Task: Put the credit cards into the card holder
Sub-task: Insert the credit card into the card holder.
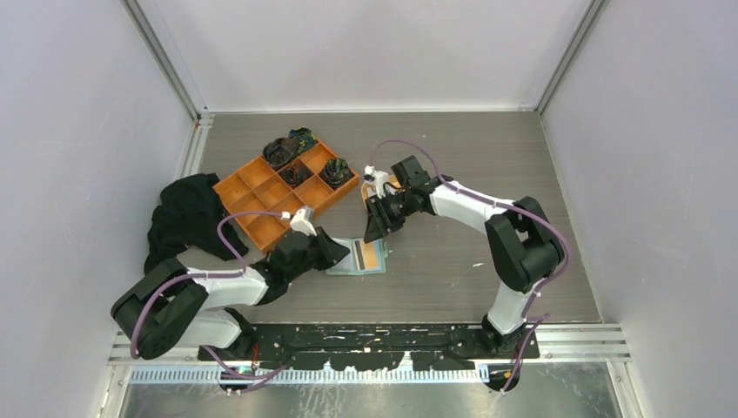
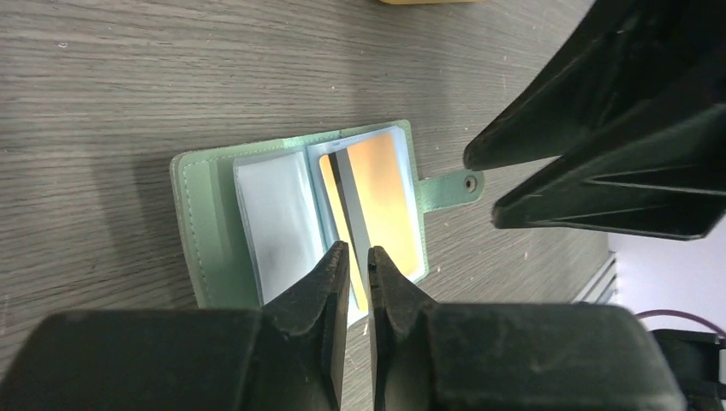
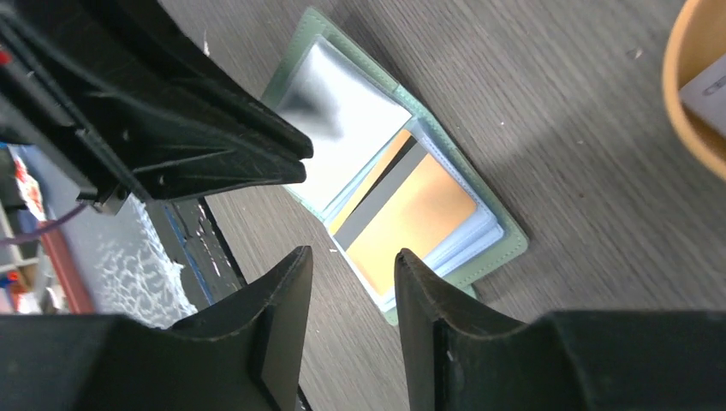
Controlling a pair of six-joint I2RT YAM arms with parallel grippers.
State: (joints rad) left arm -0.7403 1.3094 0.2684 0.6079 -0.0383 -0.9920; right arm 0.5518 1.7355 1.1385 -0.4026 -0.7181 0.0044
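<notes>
I count one card holder [image 2: 204, 218], lying open and flat on the table [image 1: 487, 157] between my two grippers. One credit card [image 2: 385, 201], orange with a dark stripe, sits in the pocket on the tab side. A second pale card [image 3: 706, 90] lies in the orange dish [image 3: 674, 77] nearby. The left gripper [image 2: 353, 255] hovers at the holder's edge, fingers a sliver apart, gripping nothing. The right gripper [image 3: 351, 257] hangs over the holder, jaws parted and empty. One orange compartment tray [image 1: 261, 187] and one black cloth [image 1: 183, 213] lie to the left.
</notes>
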